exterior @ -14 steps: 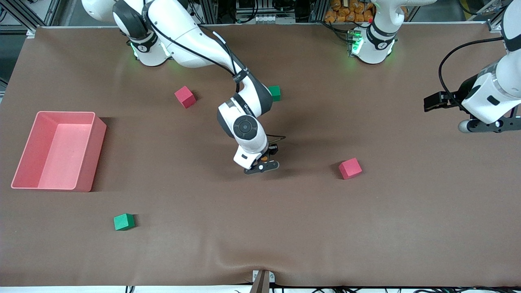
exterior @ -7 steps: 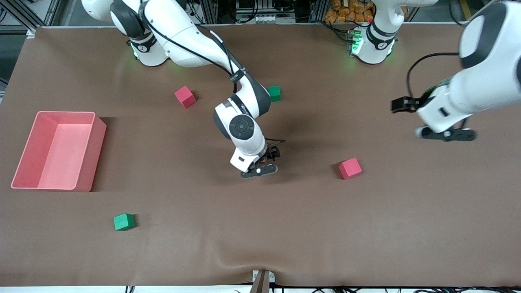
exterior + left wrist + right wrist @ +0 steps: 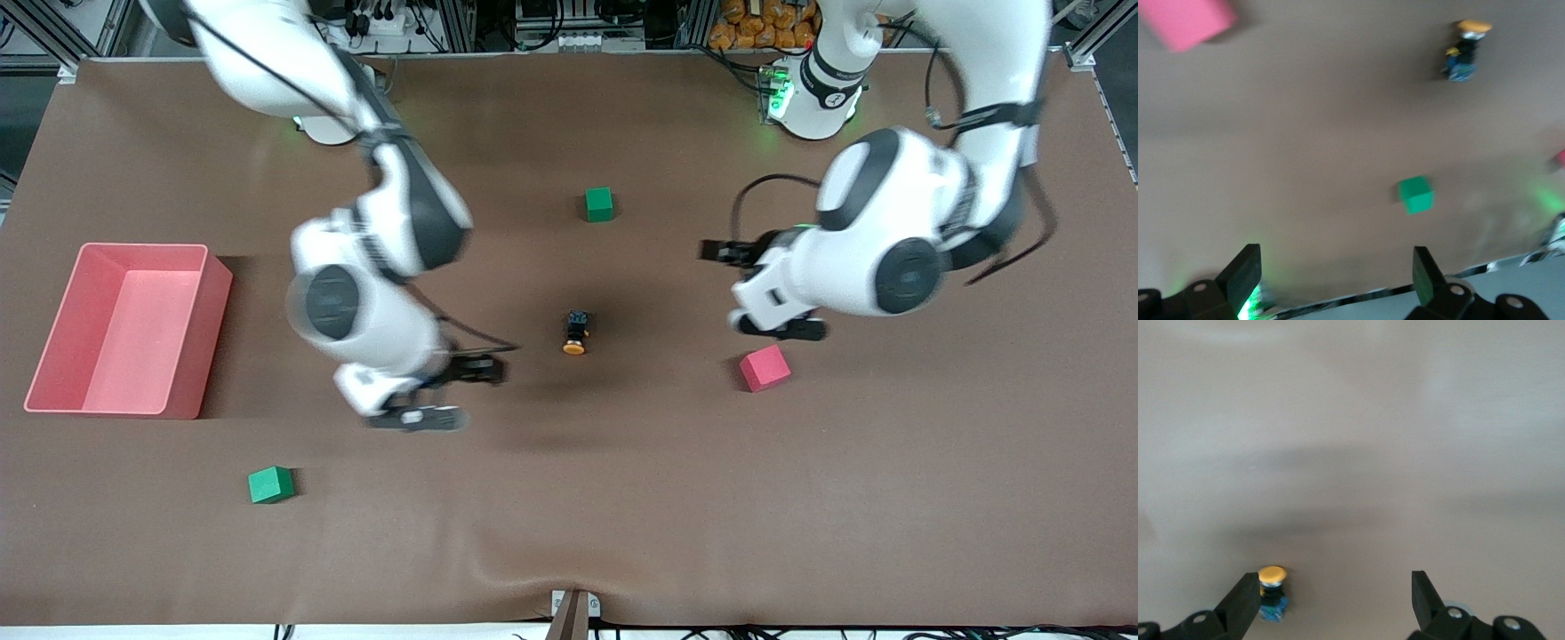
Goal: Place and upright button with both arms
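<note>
Item: small push-button with a round orange cap, short black cylindrical body and bluish end, lying on its side on the brown cloth-covered bench, near the middle, cap toward the front camera and bluish end away from it; not upright. Handling, as judged: light, rigid, hard plastic, probably smooth and inclined to roll on its round body; small enough to slip or tip if pinched off-centre. Best hold appears to be across the black body just under the cap, leaving the bluish end free to be set down. Left tool: empty, fingers spread wide, hanging over the bench beside the red foam cube toward the left arm's end; button well apart from it. Right tool: empty, fingers spread wide, over the bench toward the right arm's end of the button; button just beside one finger in the right wrist view, not between them. Also present: pink rectangular plastic bin; green foam cube farther from the front camera than the button; second green foam cube nearer.
</note>
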Motion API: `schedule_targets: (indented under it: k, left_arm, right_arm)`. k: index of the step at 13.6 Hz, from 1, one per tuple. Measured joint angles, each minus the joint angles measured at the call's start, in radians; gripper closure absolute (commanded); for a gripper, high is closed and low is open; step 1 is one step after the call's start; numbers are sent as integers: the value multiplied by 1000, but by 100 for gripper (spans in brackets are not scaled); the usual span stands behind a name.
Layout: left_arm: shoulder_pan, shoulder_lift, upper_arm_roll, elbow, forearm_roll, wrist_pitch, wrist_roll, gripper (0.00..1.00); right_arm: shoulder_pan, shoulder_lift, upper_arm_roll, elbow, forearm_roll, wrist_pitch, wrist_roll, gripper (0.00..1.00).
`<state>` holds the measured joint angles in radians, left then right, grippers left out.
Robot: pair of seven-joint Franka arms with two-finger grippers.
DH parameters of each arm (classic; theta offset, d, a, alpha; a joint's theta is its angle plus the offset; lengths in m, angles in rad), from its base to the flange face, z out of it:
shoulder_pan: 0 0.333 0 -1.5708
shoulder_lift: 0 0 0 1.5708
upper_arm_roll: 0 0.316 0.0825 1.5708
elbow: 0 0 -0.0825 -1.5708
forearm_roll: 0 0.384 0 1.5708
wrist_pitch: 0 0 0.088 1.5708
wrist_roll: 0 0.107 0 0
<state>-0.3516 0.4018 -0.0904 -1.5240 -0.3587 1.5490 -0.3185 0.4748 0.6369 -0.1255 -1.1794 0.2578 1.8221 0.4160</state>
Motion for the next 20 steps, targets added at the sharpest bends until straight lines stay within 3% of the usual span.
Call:
schedule_targets:
  k: [5, 6, 7, 9, 13, 20]
  left_arm:
    - [-215, 202, -2, 112, -62, 280, -177, 0]
    - [-237, 245, -1, 134, -62, 335, -175, 1]
    - [-250, 283, 1, 153, -62, 375, -159, 10]
    - [-256, 347, 5, 179, -62, 419, -72, 10]
    - [-289, 412, 24, 193, -22, 508, 41, 10]
    - [-325, 471, 29, 199, -17, 533, -66, 32]
  right_arm:
    - [-225, -135, -1, 2, 0, -164, -158, 0]
    - [-266, -158, -2, 2, 0, -199, -181, 0]
    - [-305, -183, -1, 1, -1, -240, -198, 0]
    - [-365, -241, -3, -7, -18, -311, -213, 0]
    - [-421, -409, -5, -123, -110, -335, -213, 0]
    - [-462, -659, -5, -365, -189, -289, -213, 0]
